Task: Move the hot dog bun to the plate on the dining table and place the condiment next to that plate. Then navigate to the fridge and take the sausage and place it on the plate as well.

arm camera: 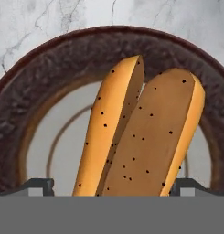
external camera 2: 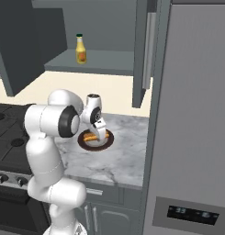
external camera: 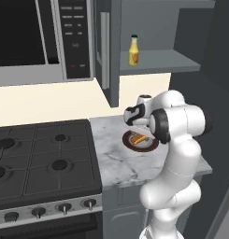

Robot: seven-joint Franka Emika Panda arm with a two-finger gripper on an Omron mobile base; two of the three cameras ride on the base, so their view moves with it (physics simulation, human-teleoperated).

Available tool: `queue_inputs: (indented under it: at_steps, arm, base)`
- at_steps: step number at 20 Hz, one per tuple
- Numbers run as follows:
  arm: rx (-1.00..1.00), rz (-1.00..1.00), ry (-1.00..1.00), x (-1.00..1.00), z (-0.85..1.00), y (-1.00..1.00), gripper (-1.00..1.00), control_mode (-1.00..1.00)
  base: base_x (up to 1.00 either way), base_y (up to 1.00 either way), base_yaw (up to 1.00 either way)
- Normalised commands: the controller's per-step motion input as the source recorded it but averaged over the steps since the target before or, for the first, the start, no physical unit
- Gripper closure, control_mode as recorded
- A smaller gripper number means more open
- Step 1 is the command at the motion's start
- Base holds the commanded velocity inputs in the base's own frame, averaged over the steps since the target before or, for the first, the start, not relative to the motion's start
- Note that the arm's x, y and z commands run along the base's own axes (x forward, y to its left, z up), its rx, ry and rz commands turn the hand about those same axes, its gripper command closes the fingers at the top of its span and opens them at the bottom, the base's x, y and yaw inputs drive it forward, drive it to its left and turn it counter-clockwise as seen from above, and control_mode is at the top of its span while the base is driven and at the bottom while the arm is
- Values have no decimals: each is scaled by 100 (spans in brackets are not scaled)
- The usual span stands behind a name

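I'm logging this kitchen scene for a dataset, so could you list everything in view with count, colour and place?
bun: one, golden with dark specks, split, lying on the plate.
plate: one, dark brown rim with pale centre, on the counter.
counter: one, white marble, between stove and fridge.
bottle: one, yellow, upright on the open grey cabinet shelf.
stove: one, black, left of the counter.
microwave: one, grey and black, above the stove.
fridge: one, grey, right of the counter.
arm: one, white.
tool: one, dark tips, open, either side of the bun.
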Motion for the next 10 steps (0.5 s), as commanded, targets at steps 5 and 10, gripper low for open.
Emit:
queue_inputs:
  at_steps: [5, 10]
  arm:
    - [0, 0, 0, 6, -25, 0, 100, -100]
    - [0, 0, 0, 2, -20, 0, 100, -100]
  base:
    - [0, 0, 0]
    - [0, 0, 0]
